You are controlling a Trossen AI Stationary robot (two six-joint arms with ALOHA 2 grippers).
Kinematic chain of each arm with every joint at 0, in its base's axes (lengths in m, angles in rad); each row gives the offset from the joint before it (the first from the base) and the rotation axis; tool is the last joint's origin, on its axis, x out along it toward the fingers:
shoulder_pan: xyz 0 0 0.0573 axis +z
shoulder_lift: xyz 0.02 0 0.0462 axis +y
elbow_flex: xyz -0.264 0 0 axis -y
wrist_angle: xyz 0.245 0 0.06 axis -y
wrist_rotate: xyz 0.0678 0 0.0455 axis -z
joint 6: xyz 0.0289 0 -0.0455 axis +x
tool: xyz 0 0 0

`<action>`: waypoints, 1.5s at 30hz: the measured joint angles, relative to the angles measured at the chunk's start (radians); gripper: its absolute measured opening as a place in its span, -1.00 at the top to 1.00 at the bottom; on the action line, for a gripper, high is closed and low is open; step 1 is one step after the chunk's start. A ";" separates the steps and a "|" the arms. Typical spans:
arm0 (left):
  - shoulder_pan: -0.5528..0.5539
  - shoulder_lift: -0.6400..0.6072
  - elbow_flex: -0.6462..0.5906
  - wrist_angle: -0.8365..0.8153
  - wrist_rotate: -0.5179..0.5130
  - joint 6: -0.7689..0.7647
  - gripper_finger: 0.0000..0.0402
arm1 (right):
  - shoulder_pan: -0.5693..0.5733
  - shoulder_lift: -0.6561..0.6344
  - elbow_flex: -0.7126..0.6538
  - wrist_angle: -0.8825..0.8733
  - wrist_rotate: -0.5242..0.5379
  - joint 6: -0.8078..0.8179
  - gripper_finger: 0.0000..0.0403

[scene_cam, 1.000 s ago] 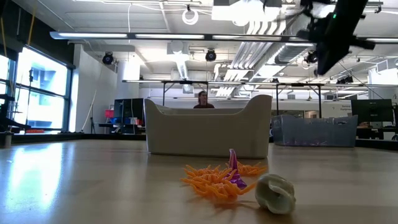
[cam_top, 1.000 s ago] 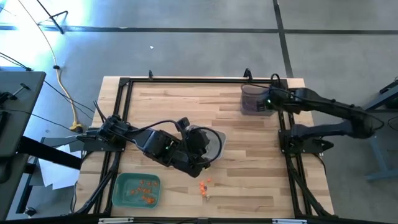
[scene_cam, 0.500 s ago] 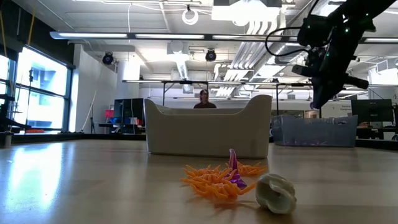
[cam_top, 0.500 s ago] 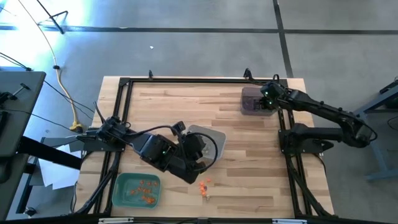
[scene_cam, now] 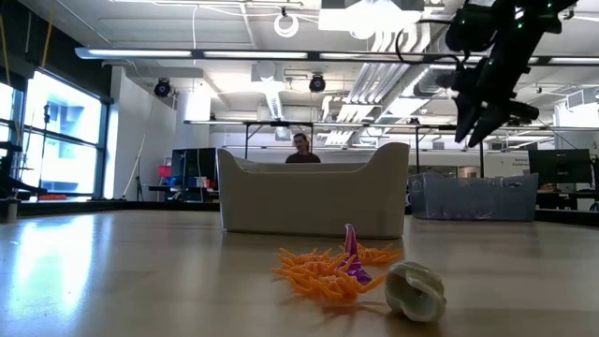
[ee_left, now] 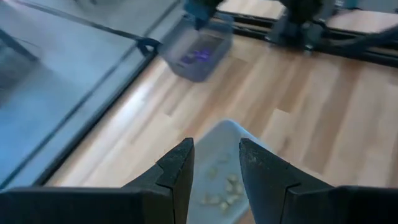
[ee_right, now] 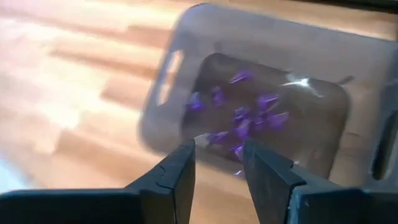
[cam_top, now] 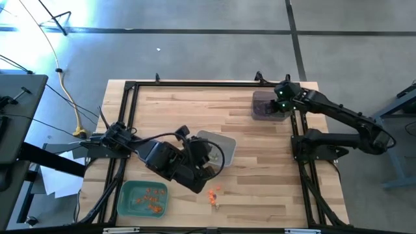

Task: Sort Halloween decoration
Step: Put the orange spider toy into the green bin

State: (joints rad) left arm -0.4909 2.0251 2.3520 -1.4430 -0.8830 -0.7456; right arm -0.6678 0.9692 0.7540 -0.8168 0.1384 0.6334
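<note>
Right gripper (ee_right: 216, 163) over dark tray (cam_top: 264, 106) at surface's far right corner, fingers apart, empty; purple trinkets (ee_right: 249, 121) inside: drop step apparently done. Left gripper (ee_left: 214, 163) parted, empty, above grey tray (cam_top: 218, 144) mid-surface. Remaining decoration (scene_cam: 351, 270) near front edge; next needs pick there.

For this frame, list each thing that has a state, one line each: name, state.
Right gripper: open, empty, above the dark tray.
Left gripper: open, empty, over the grey tray.
Dark tray: holds purple trinkets.
Grey tray: holds pale trinkets.
Green tray: holds orange trinkets.
Loose pile: unsorted on the table.
</note>
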 joint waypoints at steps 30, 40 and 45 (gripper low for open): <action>0.088 -0.072 -0.290 -0.101 0.252 0.098 0.42 | 1.130 0.178 0.163 0.237 -0.113 0.514 0.50; 0.052 -0.078 -0.407 -0.108 0.370 0.171 0.42 | 1.195 0.547 0.162 0.483 -0.108 0.510 0.50; -0.010 -0.091 -0.447 -0.097 0.369 0.113 0.42 | 1.201 0.671 0.162 0.698 -0.086 0.467 0.50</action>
State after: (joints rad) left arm -0.5013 1.9341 1.9054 -1.5404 -0.5137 -0.6331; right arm 0.5327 1.6401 0.9161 -0.1192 0.0525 1.1007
